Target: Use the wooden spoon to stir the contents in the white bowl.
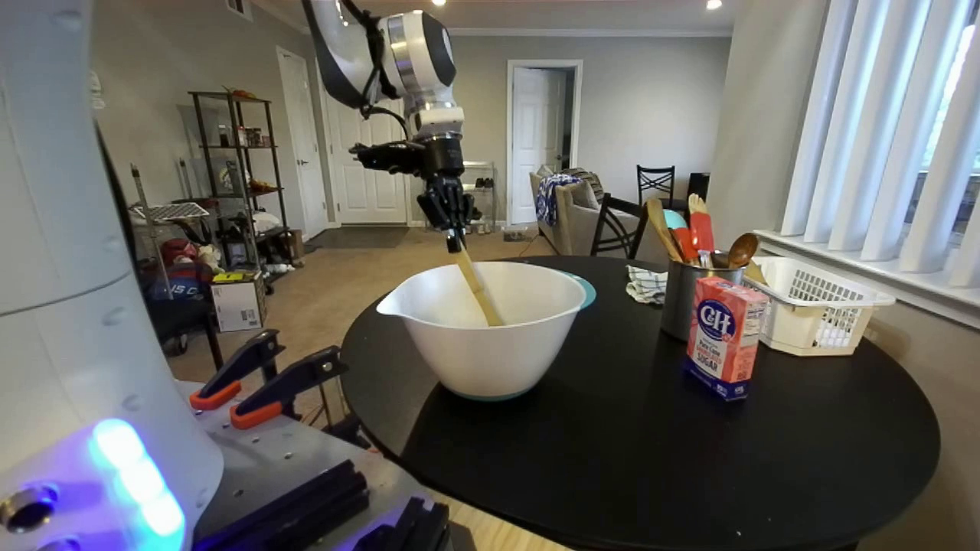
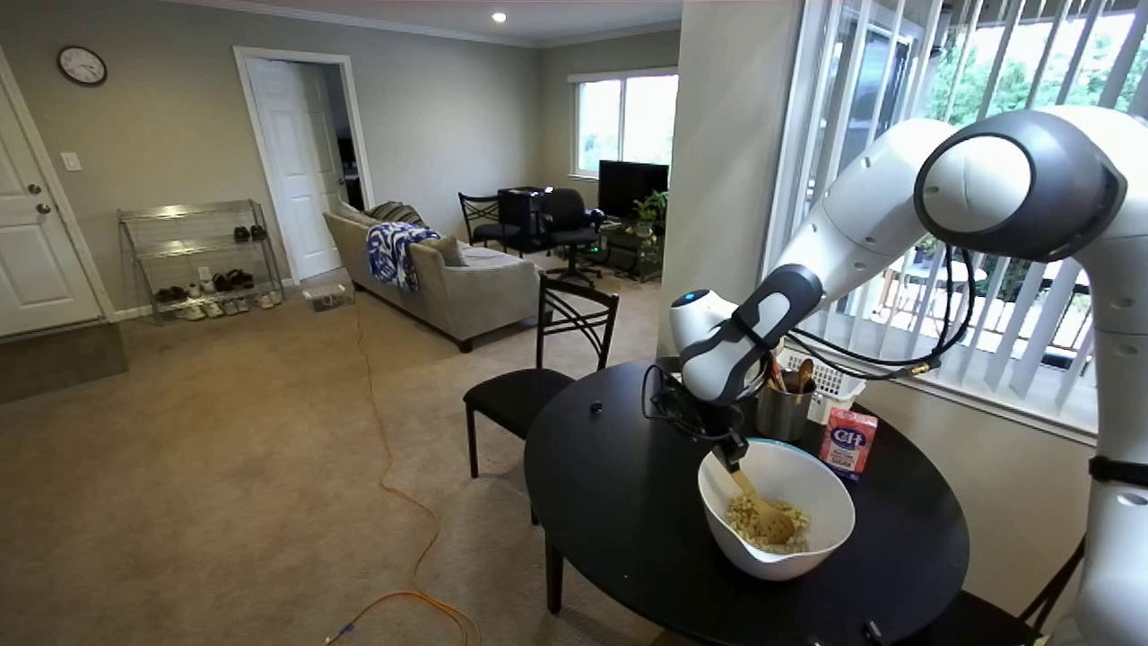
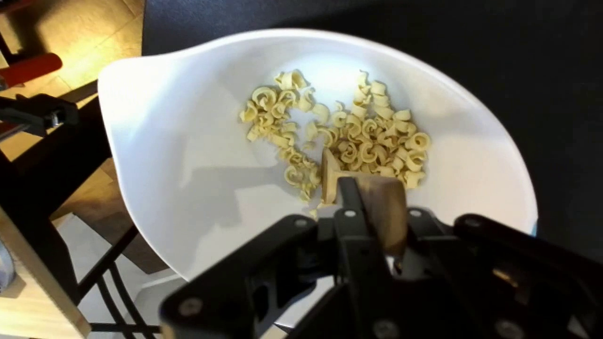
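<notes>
As we look across the round black table point(image 1: 628, 451), the gripper point(image 1: 457, 242) has its jaws pinched on the upper handle of the wooden spoon point(image 1: 476, 287), and what a slant on that spoon, leaning inside the white mixing bowl point(image 1: 498, 360)! Down to the wrist view we go: pale curled pasta point(image 3: 377, 141), a thick heap on one side, a thinner trail on the other, bare white patches showing between them. In an exterior view we find the spoon's head point(image 2: 776, 525) right in among the pieces. Look at that bowl, spout point(image 1: 390, 304) at one end, turquoise handle point(image 1: 586, 291) at the other! Set apart from it, we spot the C&H sugar box point(image 1: 723, 337) upright, then a metal canister point(image 1: 676, 298) packed with cooking utensils point(image 1: 700, 229), and near those a white plastic basket point(image 1: 800, 329). A checked cloth point(image 1: 645, 285) lies crumpled on the tabletop near the canister.
</notes>
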Robot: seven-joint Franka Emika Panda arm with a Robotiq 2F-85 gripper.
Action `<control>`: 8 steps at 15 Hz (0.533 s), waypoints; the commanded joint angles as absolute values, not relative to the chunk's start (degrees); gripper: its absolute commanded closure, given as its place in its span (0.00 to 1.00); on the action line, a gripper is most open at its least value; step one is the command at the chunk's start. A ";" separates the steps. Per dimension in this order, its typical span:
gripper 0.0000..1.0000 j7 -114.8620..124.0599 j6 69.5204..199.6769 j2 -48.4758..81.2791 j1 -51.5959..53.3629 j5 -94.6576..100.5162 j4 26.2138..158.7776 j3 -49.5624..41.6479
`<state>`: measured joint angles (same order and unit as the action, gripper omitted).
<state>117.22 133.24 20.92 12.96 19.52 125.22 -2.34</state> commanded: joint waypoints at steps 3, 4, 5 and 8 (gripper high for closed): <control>0.95 119.04 142.21 20.69 14.64 27.99 126.79 -3.26; 0.95 118.65 143.30 20.91 14.49 27.45 126.47 -2.90; 0.95 117.86 144.67 21.01 14.00 25.02 126.22 -2.09; 0.95 115.69 145.16 20.77 12.54 17.32 125.87 0.16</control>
